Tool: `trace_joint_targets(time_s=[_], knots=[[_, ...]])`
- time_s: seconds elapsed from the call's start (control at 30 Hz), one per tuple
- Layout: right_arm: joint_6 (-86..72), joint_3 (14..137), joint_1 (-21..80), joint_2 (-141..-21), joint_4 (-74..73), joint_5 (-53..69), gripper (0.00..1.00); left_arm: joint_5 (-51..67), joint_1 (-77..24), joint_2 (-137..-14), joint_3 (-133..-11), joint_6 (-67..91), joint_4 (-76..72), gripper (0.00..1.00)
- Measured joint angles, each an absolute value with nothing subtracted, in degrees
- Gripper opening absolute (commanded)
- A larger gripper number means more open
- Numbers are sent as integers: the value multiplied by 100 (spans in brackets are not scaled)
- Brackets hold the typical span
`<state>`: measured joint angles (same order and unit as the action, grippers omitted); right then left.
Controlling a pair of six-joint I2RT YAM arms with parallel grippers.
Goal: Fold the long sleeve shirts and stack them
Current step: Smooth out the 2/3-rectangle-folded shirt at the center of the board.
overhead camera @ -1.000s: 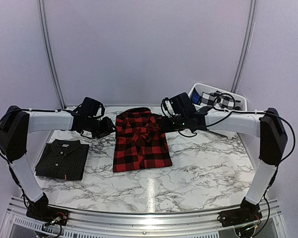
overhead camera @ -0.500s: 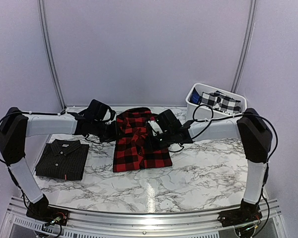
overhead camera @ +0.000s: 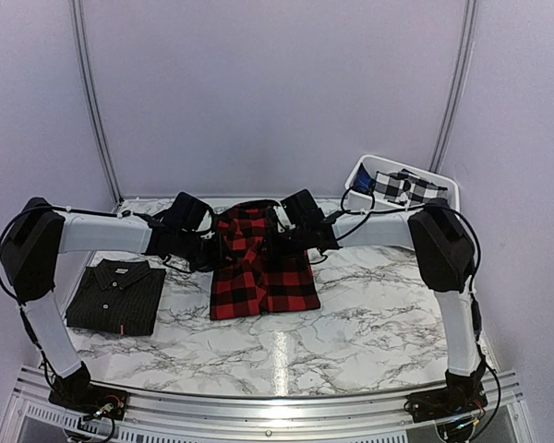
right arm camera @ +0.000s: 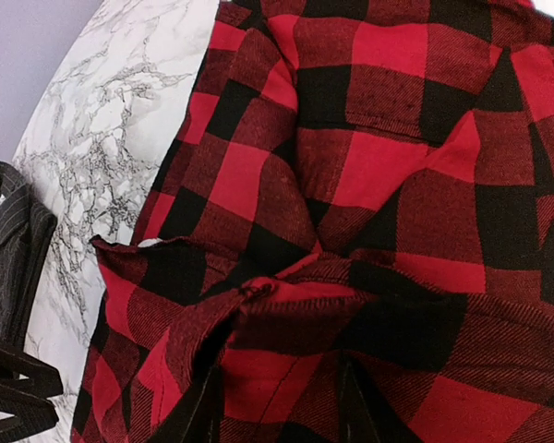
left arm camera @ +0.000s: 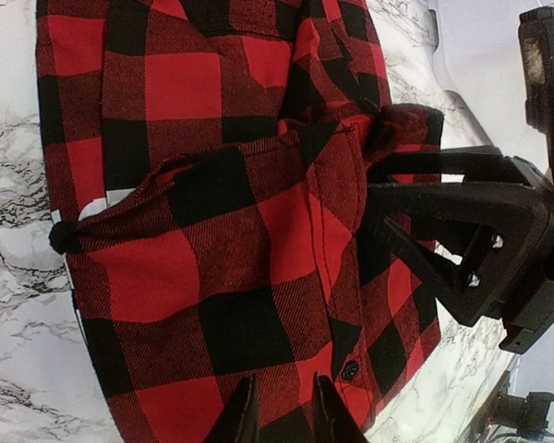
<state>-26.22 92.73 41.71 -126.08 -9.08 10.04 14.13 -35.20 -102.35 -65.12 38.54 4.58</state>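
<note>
The red-and-black flannel shirt (overhead camera: 260, 269) lies partly folded in the middle of the marble table, its upper part bunched. My left gripper (overhead camera: 209, 247) is at the shirt's left edge, and its narrow fingers (left arm camera: 243, 417) are part open above the flannel (left arm camera: 212, 231). My right gripper (overhead camera: 295, 242) is over the upper middle of the shirt. Its fingers (right arm camera: 203, 406) stand part open around a raised fold of flannel (right arm camera: 314, 305). The black pinstriped shirt (overhead camera: 116, 295) lies folded at the left, collar up, with a small red tag at its hem.
A white bin (overhead camera: 361, 175) holding a black-and-white checked cloth (overhead camera: 404, 187) stands at the back right. Bare marble (overhead camera: 379, 314) lies in front of and to the right of the flannel shirt. The two grippers are close together, and the right one (left arm camera: 462, 231) shows in the left wrist view.
Both arms have moved inward onto the flannel shirt. The left jaws have narrowed above its edge. The right gripper has travelled from the shirt's right side to its upper middle, and the fabric there has bunched up.
</note>
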Motion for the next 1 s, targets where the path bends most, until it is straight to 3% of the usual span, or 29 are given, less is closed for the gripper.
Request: trace_joint_targets(time_s=[0.2,0.57,0.87,1.0], knots=[[-2624,9411,4176,-12776,-943,722,44,1479,-3566,-10366,-6514,3861,423,22],[-2368,9649,4143,-13159,-985,676,68,1608,-3653,-10825,-6783,3900,379,22],[-2235,9487,3859,-12464,-1253,517,68,1717,-3820,-11295,-7164,3970,263,22],[-2213,9391,3701,-12438,-1262,471,63,1754,-3879,-11428,-7249,3983,246,22]])
